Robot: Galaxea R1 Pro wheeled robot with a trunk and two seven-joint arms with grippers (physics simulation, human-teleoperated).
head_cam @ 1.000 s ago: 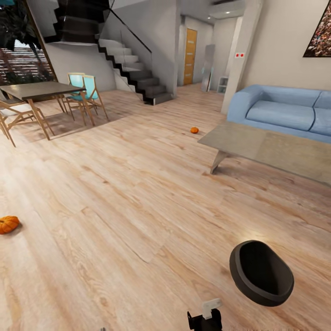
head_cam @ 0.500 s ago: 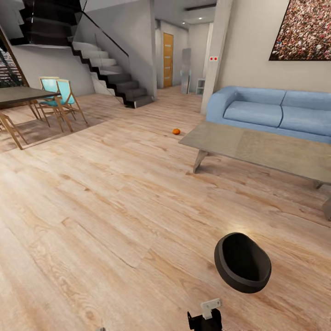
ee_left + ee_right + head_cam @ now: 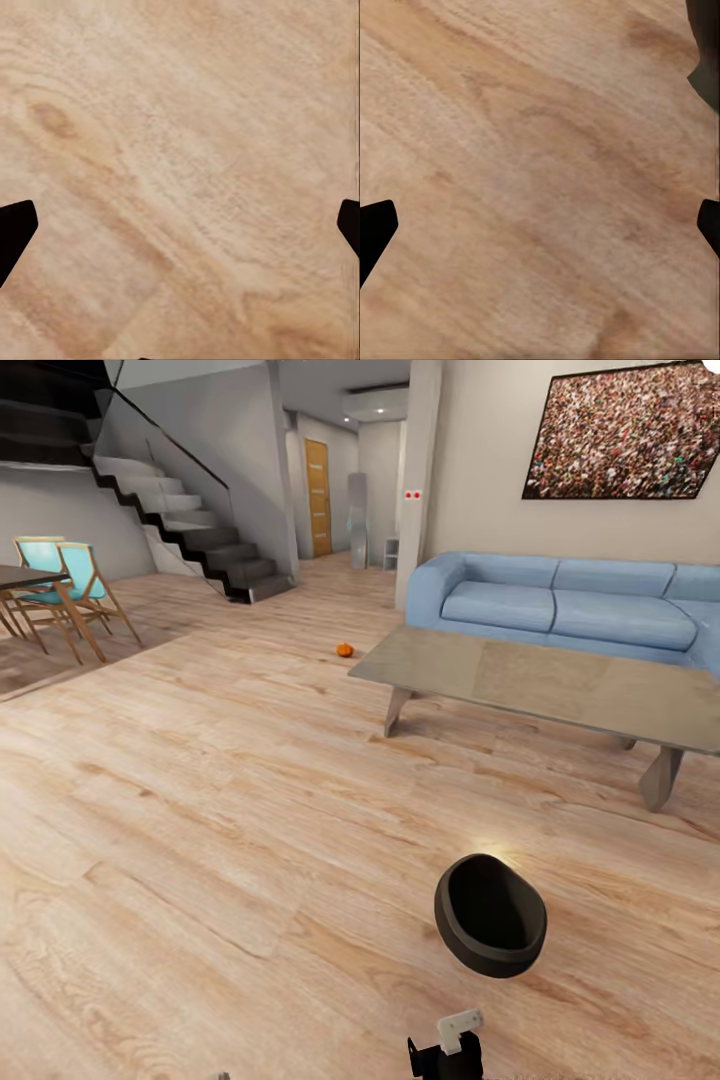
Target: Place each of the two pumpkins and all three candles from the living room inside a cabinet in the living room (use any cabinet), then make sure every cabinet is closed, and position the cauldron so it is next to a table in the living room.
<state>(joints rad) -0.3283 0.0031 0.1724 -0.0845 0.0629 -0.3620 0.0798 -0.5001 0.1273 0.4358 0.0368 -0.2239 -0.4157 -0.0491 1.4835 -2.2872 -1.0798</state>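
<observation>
The black cauldron [image 3: 490, 915] sits on the wood floor close in front of me, a little right of centre, tilted with its mouth facing me. One small orange pumpkin [image 3: 344, 650] lies on the floor farther off, by the left end of the grey metal-topped table [image 3: 540, 680]. The left gripper [image 3: 180, 229] is open over bare floor. The right gripper [image 3: 540, 229] is also open over floor, with a dark edge of the cauldron [image 3: 706, 52] at the corner of its view. The candles and the cabinet are out of view.
A blue sofa [image 3: 560, 605] stands behind the table under a large picture [image 3: 630, 430]. Black-and-white stairs [image 3: 180, 530] rise at the back left. A dining table with turquoise chairs [image 3: 60, 590] is at the far left. Wide floor [image 3: 200, 810] lies between them.
The head view has swung to the right, so everything shifted left in the picture. The nearer pumpkin at the left edge has left the frame. More of the sofa and table shows.
</observation>
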